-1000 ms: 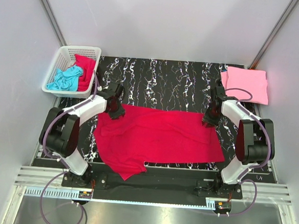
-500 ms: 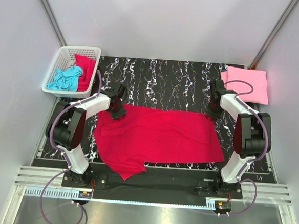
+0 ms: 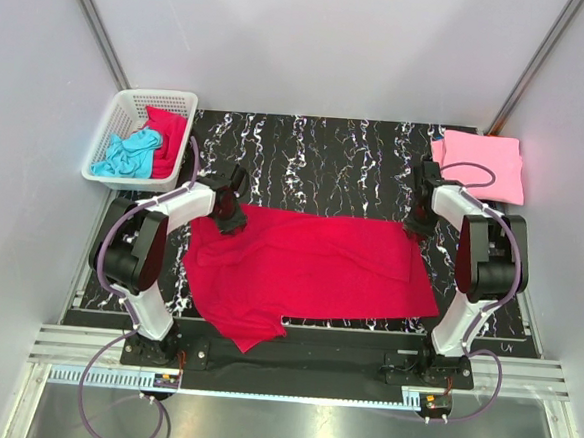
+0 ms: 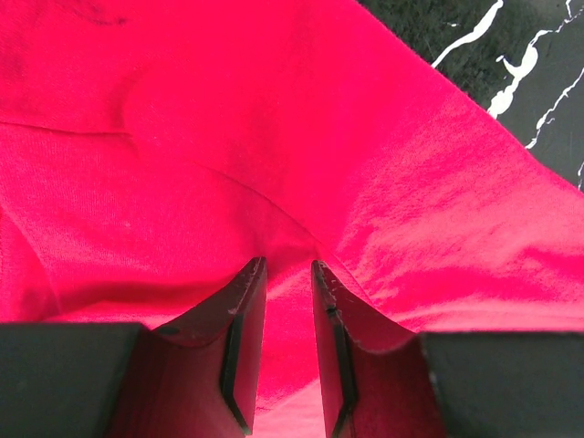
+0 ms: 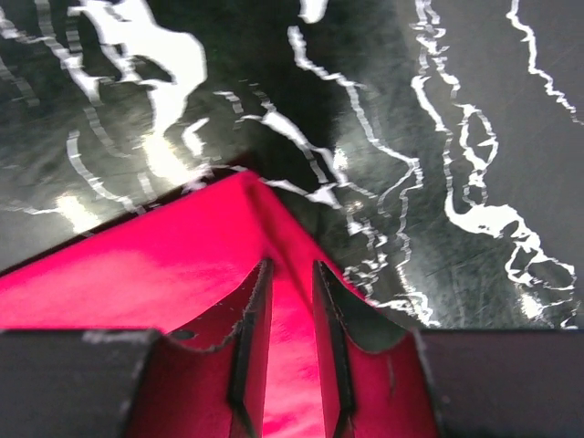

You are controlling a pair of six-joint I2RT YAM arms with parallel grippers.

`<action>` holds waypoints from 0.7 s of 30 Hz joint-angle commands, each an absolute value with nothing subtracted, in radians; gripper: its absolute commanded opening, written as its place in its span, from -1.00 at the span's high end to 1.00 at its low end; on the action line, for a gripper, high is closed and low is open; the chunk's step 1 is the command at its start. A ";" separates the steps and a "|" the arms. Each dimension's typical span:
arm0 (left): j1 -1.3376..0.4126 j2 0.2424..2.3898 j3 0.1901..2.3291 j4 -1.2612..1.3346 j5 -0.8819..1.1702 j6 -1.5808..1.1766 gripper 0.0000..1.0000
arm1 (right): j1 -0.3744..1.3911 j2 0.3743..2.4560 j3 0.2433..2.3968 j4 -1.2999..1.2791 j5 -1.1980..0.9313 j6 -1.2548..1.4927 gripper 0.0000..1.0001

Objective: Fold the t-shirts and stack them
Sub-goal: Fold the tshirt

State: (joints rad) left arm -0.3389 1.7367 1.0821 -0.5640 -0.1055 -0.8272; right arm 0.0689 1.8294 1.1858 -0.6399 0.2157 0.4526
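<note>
Left fingers (image 4: 242, 319) and right fingers (image 5: 248, 328) parted over crimson t-shirt (image 3: 309, 265), right arm (image 3: 463, 206) drawn farther back

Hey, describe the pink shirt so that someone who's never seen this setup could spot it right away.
Start at the black marbled table and go to its far right corner. The light pink t-shirt lies there, folded into a flat square. The crimson t-shirt is spread open mid-table, and the turquoise t-shirt sits crumpled in the white basket.
</note>
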 commanded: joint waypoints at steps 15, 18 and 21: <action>-0.341 1.730 1.092 -0.534 -0.086 -0.802 0.40 | 0.006 1.821 1.120 -0.472 0.041 0.365 0.61; -0.341 1.733 1.092 -0.534 -0.086 -0.804 0.40 | 0.006 1.815 1.120 -0.469 0.040 0.365 0.77; -0.341 1.735 1.092 -0.534 -0.086 -0.802 0.40 | 0.006 1.801 1.120 -0.469 0.051 0.367 0.79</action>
State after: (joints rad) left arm -0.3389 1.7367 1.0821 -0.5575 -0.1001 -0.8154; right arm 0.0063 1.8175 1.1347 -0.4973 0.0586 0.3767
